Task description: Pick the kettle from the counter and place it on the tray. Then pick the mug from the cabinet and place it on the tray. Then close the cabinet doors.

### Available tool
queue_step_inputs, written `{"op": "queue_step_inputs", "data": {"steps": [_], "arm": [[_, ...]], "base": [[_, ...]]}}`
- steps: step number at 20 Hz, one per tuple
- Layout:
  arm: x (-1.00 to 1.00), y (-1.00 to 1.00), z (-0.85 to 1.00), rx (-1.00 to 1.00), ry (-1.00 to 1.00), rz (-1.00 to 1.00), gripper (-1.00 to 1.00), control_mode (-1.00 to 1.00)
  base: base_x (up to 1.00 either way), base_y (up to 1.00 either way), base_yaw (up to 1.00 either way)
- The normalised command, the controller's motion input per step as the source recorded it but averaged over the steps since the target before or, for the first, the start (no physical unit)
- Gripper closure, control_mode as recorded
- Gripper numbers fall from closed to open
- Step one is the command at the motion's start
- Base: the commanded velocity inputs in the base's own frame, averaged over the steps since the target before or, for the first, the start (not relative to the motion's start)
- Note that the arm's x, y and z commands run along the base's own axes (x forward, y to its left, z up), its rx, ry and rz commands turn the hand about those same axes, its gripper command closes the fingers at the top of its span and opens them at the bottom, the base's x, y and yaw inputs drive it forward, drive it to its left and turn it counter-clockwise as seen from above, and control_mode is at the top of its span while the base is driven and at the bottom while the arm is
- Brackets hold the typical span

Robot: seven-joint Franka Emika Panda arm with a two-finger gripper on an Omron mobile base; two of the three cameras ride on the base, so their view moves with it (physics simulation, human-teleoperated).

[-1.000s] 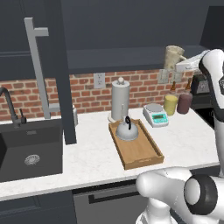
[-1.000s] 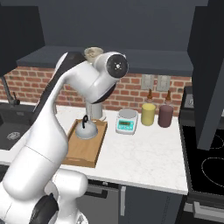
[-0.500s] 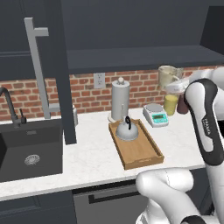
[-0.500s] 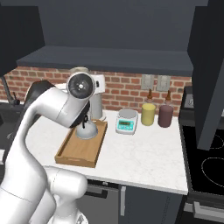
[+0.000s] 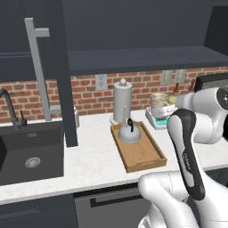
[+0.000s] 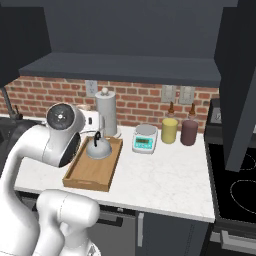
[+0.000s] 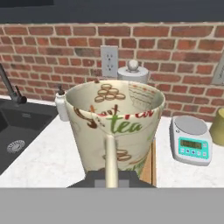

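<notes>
Gripper (image 7: 111, 177) clamped tight on the cream-beige ceramic mug (image 7: 114, 124) with brown "tea" pictures, handle side pinched between the fingers. Mug up in the air over the white stone counter (image 6: 165, 185), near the right end of the long light-brown wooden tray (image 6: 85, 175). Small round silver kettle (image 6: 98, 147) with a black handle already sitting at the far end of that tray.

Could go wrong: mug bumping the kettle if set down too far back, or landing on the tray's low rim and tipping over. Thin pinch on the handle side, so a fast swing could make the mug slip or twist.

Lots of bare wood on the near half of the tray. Tall steel paper-towel roll (image 5: 122, 101) right behind the tray, white-and-teal scale (image 6: 145, 138) just to the right, yellow bottle (image 6: 169, 130) and dark-red bottle (image 6: 189, 132) further right. Open dark cabinet door (image 5: 58, 71) with a silver bar handle hanging left of the tray, black sink (image 5: 31, 153) beyond it.
</notes>
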Motion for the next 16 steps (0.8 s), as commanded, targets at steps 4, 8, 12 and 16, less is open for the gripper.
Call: {"op": "queue_step_inputs", "data": {"steps": [4, 8, 12, 16], "arm": [[-0.03, 0.14, -0.65, 0.0, 0.12, -0.01, 1.0, -1.0], [0.01, 0.04, -0.63, -0.02, -0.03, 0.0, 1.0, -1.0], [0.28, 0.07, -0.59, 0.0, -0.02, 0.0, 1.0, -1.0], [0.35, 0.21, -0.66, 0.01, 0.15, 0.04, 1.0, -1.0]], "base": [[0.0, 0.0, 0.0], [0.0, 0.0, 0.0], [0.0, 0.0, 0.0], [0.0, 0.0, 0.0]]}}
